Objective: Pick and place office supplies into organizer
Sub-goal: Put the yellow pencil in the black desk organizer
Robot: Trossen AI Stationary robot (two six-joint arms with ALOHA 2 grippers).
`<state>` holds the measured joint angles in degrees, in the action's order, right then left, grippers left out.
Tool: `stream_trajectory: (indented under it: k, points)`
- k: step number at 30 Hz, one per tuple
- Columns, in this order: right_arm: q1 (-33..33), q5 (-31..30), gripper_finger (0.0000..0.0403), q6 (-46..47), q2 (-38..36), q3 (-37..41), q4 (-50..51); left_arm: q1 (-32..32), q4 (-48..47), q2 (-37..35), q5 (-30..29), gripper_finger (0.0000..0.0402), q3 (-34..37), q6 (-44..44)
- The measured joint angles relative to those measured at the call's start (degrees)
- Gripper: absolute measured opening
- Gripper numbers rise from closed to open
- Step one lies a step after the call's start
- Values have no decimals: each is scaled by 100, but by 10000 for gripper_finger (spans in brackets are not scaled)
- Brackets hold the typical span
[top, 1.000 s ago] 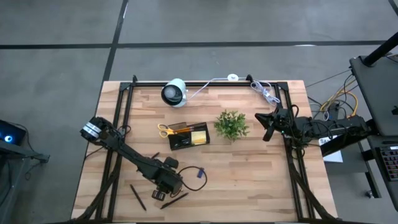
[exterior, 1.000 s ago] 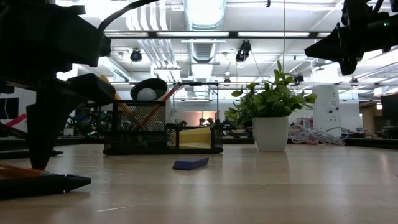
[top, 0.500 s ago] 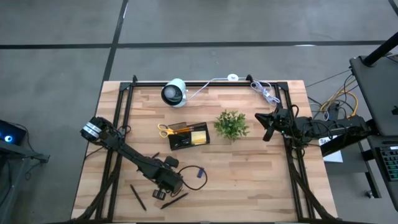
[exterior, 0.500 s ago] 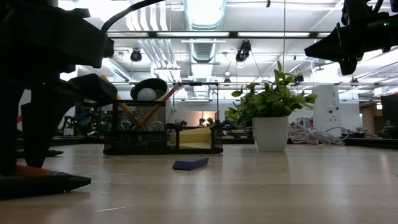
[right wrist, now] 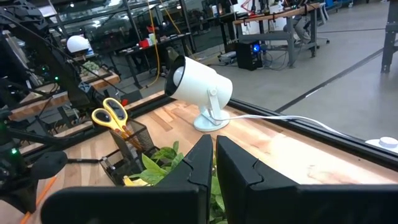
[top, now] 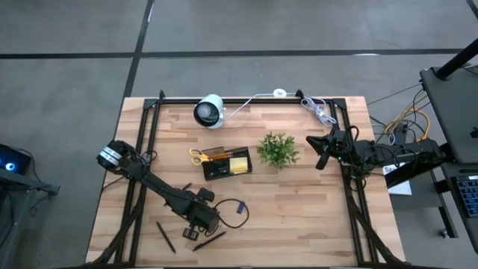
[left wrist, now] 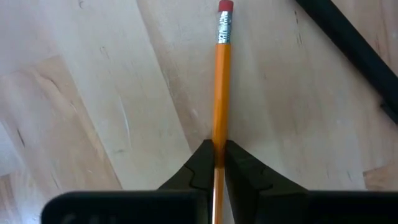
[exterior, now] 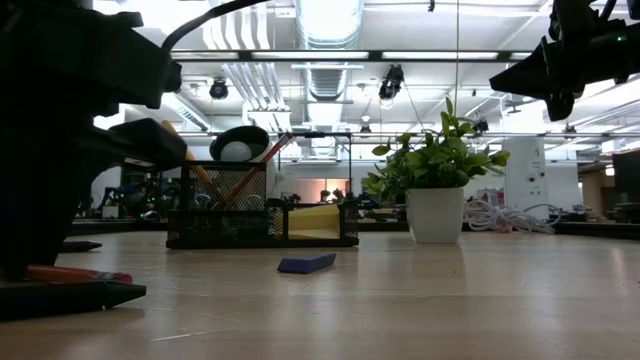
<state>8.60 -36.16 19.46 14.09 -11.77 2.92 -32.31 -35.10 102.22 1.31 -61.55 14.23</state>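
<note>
An orange pencil (left wrist: pixel 222 81) with a red eraser lies on the table near its front left, and my left gripper (left wrist: pixel 219 150) is shut on it. In the high view this gripper (top: pixel 197 226) stands between two black pens (top: pixel 164 236) (top: pixel 210 240). A small blue piece (exterior: pixel 307 263) lies on the table to its right. The black organizer (top: pixel 216 171) sits mid-table, with yellow-handled scissors (top: pixel 198 156) and a yellow sticky-note pad (top: pixel 239 163) in it. My right gripper (right wrist: pixel 214 146) hangs shut and empty above the table's right side (top: pixel 323 150). My left gripper pinches the pencil's shaft (left wrist: pixel 220 138) between its two fingers, some way back from the eraser end (left wrist: pixel 225 7). The fingers come from above, pointing down, one on each side of the shaft. The pencil (exterior: pixel 78 273) lies low and level at the table top.
A potted plant (top: pixel 278 149) stands right of the organizer. A white desk lamp with a white cable (top: pixel 258 97) sits at the far edge. One black pen (left wrist: pixel 351 53) lies close beside the pencil. Bare wood spreads across the table's front right.
My left gripper has shut its fingers on the orange pencil, staying in place near the table's front left. The pencil has shifted a little.
</note>
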Motion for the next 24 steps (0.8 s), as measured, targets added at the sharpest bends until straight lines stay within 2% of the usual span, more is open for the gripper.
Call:
stream_trajectory:
  k: [12, 19, 24]
  points:
    - [0, -2, 13, -11, -4, 0, 0, 1, -134, -26, 40, 10, -215, 15]
    - [-2, -2, 13, -9, -4, 0, -4, 90, -195, -343, -5, 11, -248, 96]
    - [-2, -2, 13, -10, -4, 0, -7, 300, -207, -691, -421, 11, -205, 532]
